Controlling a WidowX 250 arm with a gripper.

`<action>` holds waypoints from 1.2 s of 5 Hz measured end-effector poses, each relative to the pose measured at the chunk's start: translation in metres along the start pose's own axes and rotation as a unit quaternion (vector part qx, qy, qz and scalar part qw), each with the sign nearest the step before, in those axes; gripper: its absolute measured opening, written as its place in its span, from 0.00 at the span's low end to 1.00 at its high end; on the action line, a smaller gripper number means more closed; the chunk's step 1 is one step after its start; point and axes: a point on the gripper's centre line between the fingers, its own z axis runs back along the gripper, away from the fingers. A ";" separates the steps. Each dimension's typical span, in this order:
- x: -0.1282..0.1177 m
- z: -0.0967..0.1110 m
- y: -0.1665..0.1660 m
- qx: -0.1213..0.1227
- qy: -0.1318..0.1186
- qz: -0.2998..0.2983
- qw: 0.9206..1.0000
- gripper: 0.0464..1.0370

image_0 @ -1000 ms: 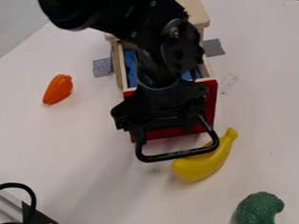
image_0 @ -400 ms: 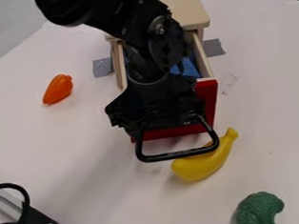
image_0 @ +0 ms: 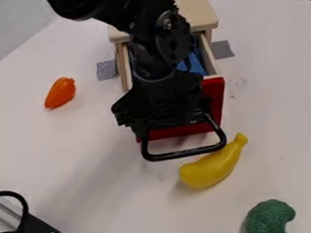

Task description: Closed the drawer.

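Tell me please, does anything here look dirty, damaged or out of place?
Faint dark specks mark the white tabletop, picture-right of the open, red-fronted wooden drawer, and look like dirt or wear. Nothing looks spilled or broken.

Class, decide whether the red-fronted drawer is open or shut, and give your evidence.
Open: the drawer juts out from the wooden cabinet, showing its side wall and something blue inside.

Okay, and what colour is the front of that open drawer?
The drawer front is red, best seen in the camera view.
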 end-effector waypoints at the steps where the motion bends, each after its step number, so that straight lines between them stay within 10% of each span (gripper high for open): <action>1: 0.004 -0.001 0.003 -0.001 0.004 0.007 1.000 0.95; 6: 0.029 -0.001 0.009 -0.013 -0.035 0.026 0.999 0.95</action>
